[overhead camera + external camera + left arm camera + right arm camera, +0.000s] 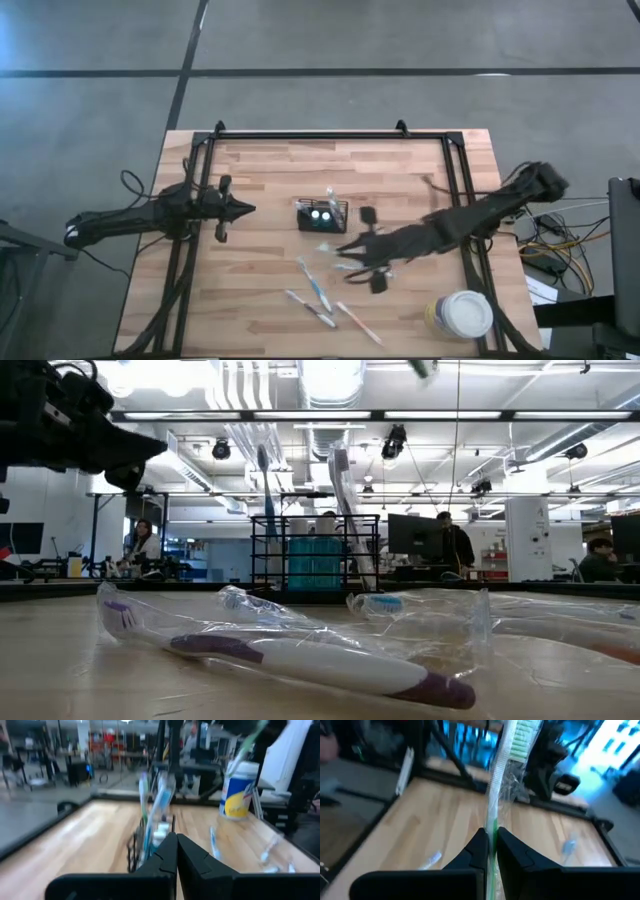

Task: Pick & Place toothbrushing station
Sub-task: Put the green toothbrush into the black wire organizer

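The toothbrushing station, a small black wire-mesh caddy (322, 213), stands on the table's middle with toothbrushes upright in it. It also shows in the low view (315, 560) and the left wrist view (150, 830). My right gripper (345, 250) is just right of and nearer than the caddy, shut on a plastic-wrapped toothbrush (495, 795) with green bristles. My left gripper (245, 210) is shut and empty, left of the caddy, pointing at it. My right gripper pinches the wrapped toothbrush's handle (492, 827) between its two fingers. The brush runs along the fingers and sticks out past their tips, its green-bristled head (517, 735) at the far end. The left wrist view shows the brush (242, 750) lifted clear of the table.
Several wrapped toothbrushes (312, 280) lie on the table nearer than the caddy, (310, 308), (358, 322); one with purple marks lies close in the low view (300, 660). A round white-lidded tub (462, 313) stands at the near right corner. A black frame (330, 135) borders the table.
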Motion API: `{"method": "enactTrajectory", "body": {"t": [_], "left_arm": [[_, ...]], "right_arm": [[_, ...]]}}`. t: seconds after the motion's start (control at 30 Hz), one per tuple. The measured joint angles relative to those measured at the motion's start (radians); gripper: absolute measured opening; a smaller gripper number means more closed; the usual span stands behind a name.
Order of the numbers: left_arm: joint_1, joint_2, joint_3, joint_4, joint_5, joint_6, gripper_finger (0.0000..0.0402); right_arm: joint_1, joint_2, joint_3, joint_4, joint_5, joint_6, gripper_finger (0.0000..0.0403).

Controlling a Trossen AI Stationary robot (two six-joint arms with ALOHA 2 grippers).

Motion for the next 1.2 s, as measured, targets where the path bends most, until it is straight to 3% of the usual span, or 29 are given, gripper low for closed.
{"method": "enactTrajectory", "body": {"t": [0.27, 0.47, 0.63, 0.93, 1.2], "left_arm": [[0.000, 0.000, 0.000, 0.139, 0.000, 0.124, 0.0005], [0.000, 0.000, 0.000, 0.284, 0.000, 0.127, 0.0005], [0.000, 0.004, 0.000, 0.296, -0.029, 0.083, 0.0005], [0.000, 0.030, 0.001, 0.287, -0.057, -0.064, 0.0007], [-0.001, 0.215, 0.107, 0.287, -0.022, -0.078, 0.0075]], "right_arm": [[-0.008, -0.289, -0.344, 0.206, 0.006, -0.029, 0.0018], [-0.010, -0.391, -0.519, 0.385, 0.013, -0.091, 0.0018], [-0.028, -0.388, -0.622, 0.589, 0.012, -0.115, 0.0018], [-0.094, -0.334, -0.672, 0.707, 0.012, -0.099, 0.0019], [-0.171, -0.243, -0.639, 0.734, -0.046, -0.078, 0.0020]]}}
